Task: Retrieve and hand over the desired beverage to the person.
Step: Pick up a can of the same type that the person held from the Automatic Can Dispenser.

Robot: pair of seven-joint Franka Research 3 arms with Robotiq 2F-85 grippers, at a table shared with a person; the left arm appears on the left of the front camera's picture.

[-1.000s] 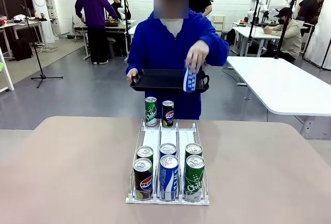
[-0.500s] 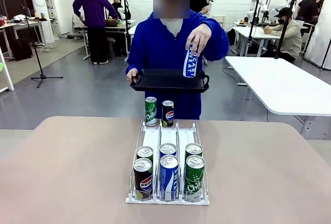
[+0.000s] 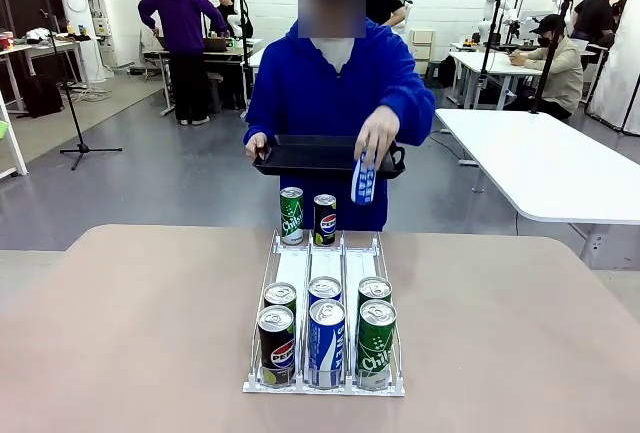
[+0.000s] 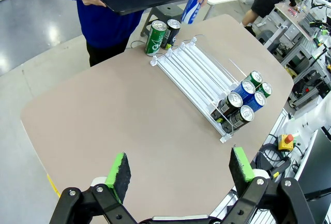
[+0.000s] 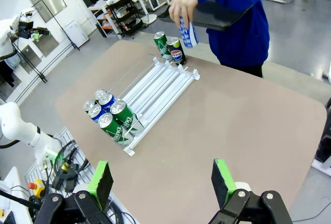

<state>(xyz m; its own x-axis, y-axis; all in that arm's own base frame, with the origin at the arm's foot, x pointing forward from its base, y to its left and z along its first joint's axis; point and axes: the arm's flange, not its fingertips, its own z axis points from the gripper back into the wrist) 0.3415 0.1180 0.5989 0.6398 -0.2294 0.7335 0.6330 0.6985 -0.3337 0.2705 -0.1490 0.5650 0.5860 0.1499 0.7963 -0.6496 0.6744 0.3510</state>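
1. Checking the front view first: the person (image 3: 335, 83) stands at the far edge of the table (image 3: 130, 333). One hand steadies a black tray (image 3: 300, 156); the other hand (image 3: 378, 135) holds a blue-and-white can (image 3: 365, 178). Half a second ago that can was raised to chest height. It now hangs below the tray rim, over the table's far edge, not yet set down.
2. Same view: a green can (image 3: 291, 215) and a dark cola can (image 3: 325, 218) stand just beside each other at the far end of the white rack (image 3: 300, 268). Six cans (image 3: 326, 341) fill its near end in two rows of three. None of these has shifted.
3. My judgement: the person is still setting out drinks, and I cannot tell which beverage is wanted. I hold both arms back.
4. Left wrist view: the left gripper (image 4: 179, 168) hangs high above the near part of the table, released, jaws spread wide, nothing between them, well apart from the rack.
5. Right wrist view: the right gripper (image 5: 161, 181) is likewise fully released and empty, high over the near edge.
6. Obstructions: the person's hand and tray occupy the far edge. The rack's rails and the closely packed neighbouring cans leave little room for fingers.
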